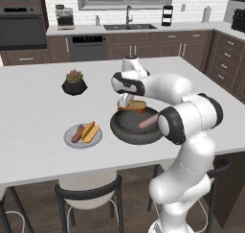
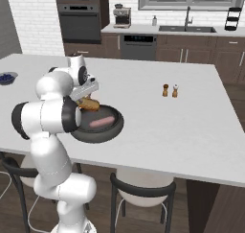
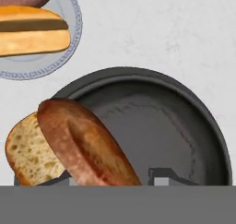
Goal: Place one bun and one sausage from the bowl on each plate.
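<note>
Currently, left base view: gripper (image 1: 126, 102) over far rim of dark bowl (image 1: 125, 132), fingers pinching bun (image 1: 134, 105); sausage (image 1: 148, 122) in bowl. Grey plate (image 1: 70, 141) left of bowl carries sausage and bun. Potted succulent (image 1: 74, 82) farther back.

Right base view: arm hides bowl's left side; salt and pepper shakers (image 2: 170, 90) close together; berry bowl (image 2: 6, 77) far left.

Hand view: bun lies tilted across bowl rim (image 3: 138, 75); patterned plate (image 3: 69, 57) beyond.

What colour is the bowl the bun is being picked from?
Dark grey-black bowl, clearest in the hand view, with the brown bun over its rim.
</note>
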You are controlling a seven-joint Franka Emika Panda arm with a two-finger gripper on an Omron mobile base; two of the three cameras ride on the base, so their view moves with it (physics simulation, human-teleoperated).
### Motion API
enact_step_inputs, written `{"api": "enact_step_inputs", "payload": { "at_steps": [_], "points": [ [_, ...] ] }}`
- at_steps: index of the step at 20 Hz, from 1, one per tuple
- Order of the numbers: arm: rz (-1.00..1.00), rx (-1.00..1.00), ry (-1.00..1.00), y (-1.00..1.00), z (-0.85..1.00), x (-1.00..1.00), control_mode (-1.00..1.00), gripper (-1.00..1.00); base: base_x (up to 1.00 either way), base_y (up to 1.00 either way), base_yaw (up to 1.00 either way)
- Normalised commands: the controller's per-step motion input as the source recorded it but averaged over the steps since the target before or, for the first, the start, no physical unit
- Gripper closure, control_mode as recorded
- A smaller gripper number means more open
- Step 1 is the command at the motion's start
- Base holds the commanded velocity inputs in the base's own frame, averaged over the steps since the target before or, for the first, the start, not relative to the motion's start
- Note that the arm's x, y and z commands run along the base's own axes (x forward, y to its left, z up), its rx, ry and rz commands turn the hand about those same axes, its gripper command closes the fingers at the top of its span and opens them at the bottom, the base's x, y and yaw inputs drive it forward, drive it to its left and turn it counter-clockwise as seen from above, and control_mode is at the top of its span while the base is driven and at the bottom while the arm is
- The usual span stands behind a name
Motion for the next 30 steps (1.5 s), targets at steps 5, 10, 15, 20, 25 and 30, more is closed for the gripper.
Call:
{"api": "enact_step_inputs", "payload": {
  "at_steps": [5, 10, 15, 20, 25, 30],
  "points": [
    [-0.09, 0.00, 0.02, 0.03, 0.62, -0.91, -1.00, 1.00, 0.00, 0.00, 0.00],
    [-0.17, 0.00, 0.06, 0.07, 0.27, -1.00, -1.00, 1.00, 0.00, 0.00, 0.00],
    [-0.19, 0.00, 0.00, 0.00, 0.04, -1.00, -1.00, 1.00, 0.00, 0.00, 0.00],
    [-0.13, 0.00, 0.00, 0.07, 0.00, -0.56, 1.00, 1.00, -0.25, 0.25, -0.07],
    [0.00, 0.00, 0.00, 0.00, 0.00, 0.00, 1.00, 1.00, -0.41, 1.00, -0.19],
    [0.00, 0.00, 0.00, 0.00, 0.00, 0.00, 1.00, 1.00, -0.22, 1.00, -0.11]
  ]
}}
